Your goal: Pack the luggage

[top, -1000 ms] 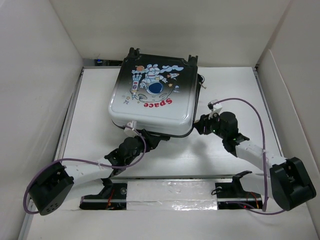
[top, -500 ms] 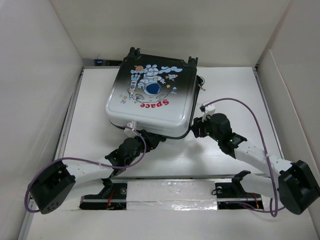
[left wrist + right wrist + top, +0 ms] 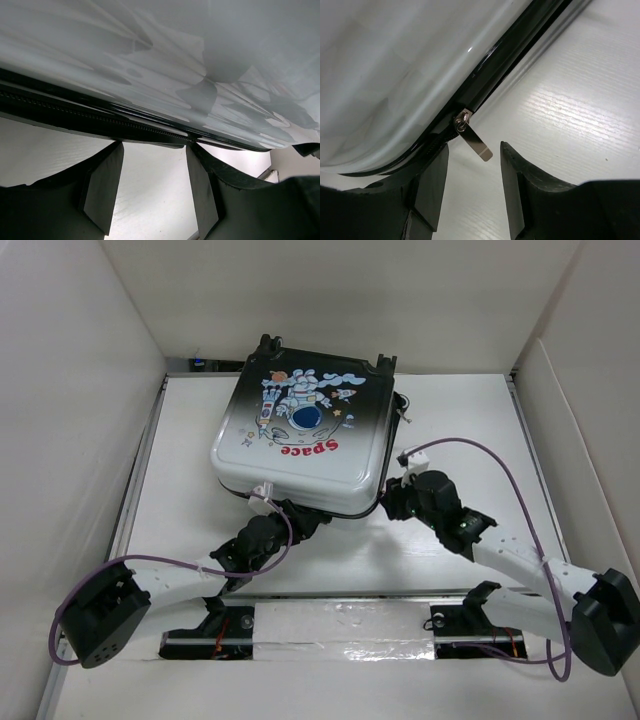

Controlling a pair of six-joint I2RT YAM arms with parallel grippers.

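Note:
The luggage (image 3: 300, 440) lies flat and closed on the white table (image 3: 470, 420), astronaut print and red "Space" text facing up. My left gripper (image 3: 305, 523) sits at its near edge, open; in the left wrist view the fingertips (image 3: 115, 150) stand just below the black zipper line (image 3: 100, 116) of the glossy shell (image 3: 150, 60), with only table between them. My right gripper (image 3: 388, 502) is at the near right corner, open. In the right wrist view the metal zipper pull (image 3: 476, 142) hangs from the shell's seam (image 3: 485, 95), loose between the jaws and touching neither finger.
White walls (image 3: 80, 390) close in the table on the left, back and right. A thin black cord (image 3: 405, 410) lies by the luggage's right side. A foil-taped rail (image 3: 340, 630) runs along the near edge between the arm bases. Purple cables loop over both arms.
My right arm has moved only slightly, staying at the luggage's near right corner. The luggage's near edge shifted slightly left. The left arm has stayed put.

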